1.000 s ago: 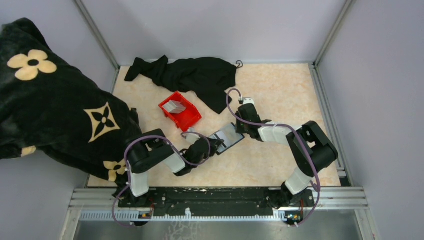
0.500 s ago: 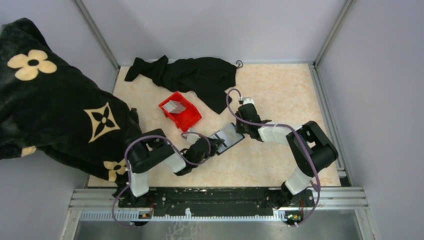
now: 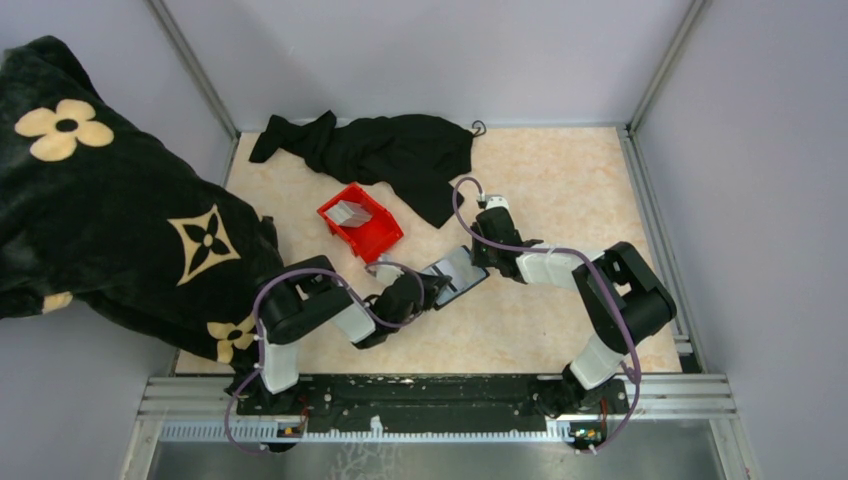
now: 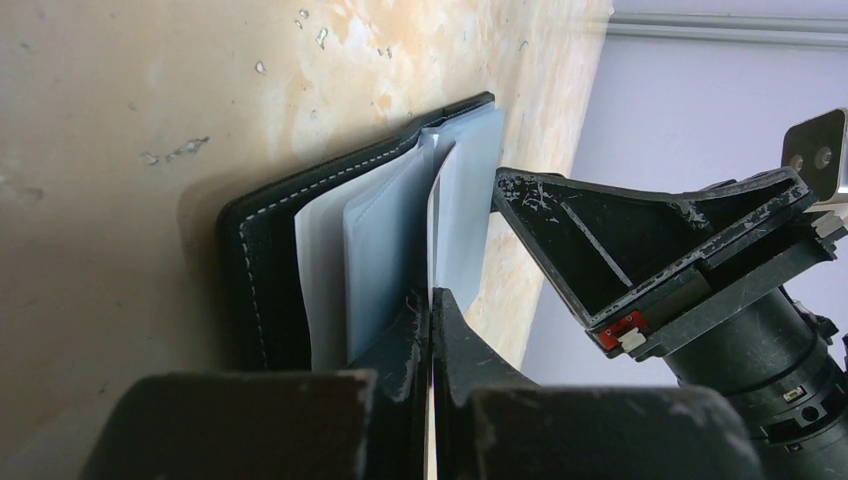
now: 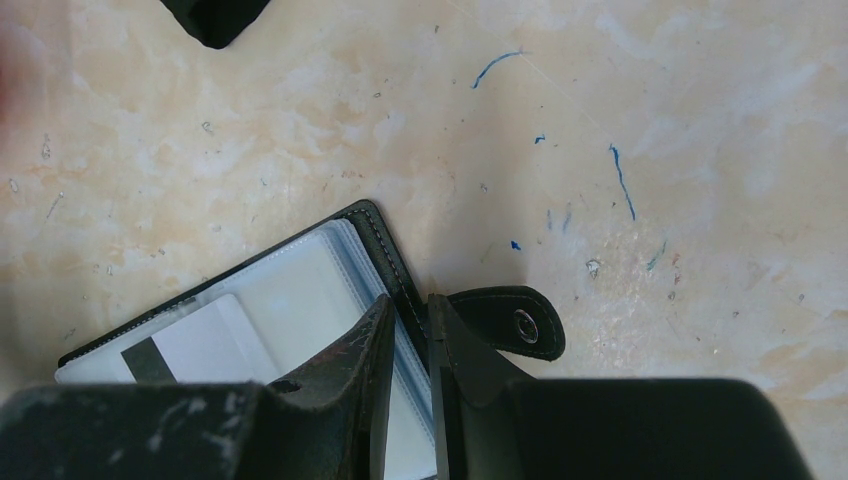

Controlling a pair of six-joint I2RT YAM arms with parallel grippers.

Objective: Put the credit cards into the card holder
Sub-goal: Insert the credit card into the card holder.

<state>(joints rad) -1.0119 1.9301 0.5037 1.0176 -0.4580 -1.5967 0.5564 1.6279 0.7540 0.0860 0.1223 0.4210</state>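
The black card holder lies open on the table between both grippers, its clear sleeves fanned up. My left gripper is shut on a thin pale credit card, seen edge-on in the left wrist view, with its far end among the sleeves. In the right wrist view this card shows a black stripe and lies partly inside a sleeve. My right gripper is slightly open at the holder's stitched black edge, beside its snap tab. More credit cards lie in the red bin.
A crumpled black cloth lies at the back of the table, just behind the bin. A large black blanket with cream flowers hangs over the left side, beside the left arm. Metal frame rails border the table.
The left arm has shifted slightly towards the holder, and less of the holder's pale inside shows from above. The right arm has not moved.
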